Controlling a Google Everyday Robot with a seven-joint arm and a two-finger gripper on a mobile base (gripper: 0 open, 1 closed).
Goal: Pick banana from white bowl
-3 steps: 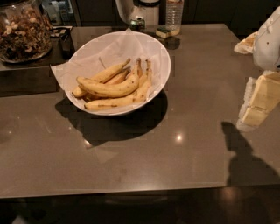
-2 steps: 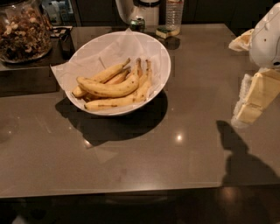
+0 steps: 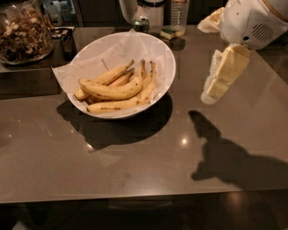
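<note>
The white bowl [image 3: 164, 54], lined with crinkled white paper, stands at the back left of the grey table. Several yellow bananas lie in it. The banana [image 3: 121, 104] is the long, curved one with brown flecks along the bowl's near side, its end turning up at the right wall. Another curved banana [image 3: 112, 92] lies on top of the pile. My gripper [image 3: 210, 94] hangs above the table to the right of the bowl, pointing down and left, apart from the bowl and holding nothing.
A glass jar of nuts [image 3: 20, 29] stands at the back left. A water bottle [image 3: 179, 13], a can [image 3: 142, 23] and a white appliance [image 3: 139, 8] stand behind the bowl. The table's front edge [image 3: 135, 195] runs across the bottom.
My gripper has moved left and a little up, closer to the bowl's right side. The bowl and bananas have not moved.
</note>
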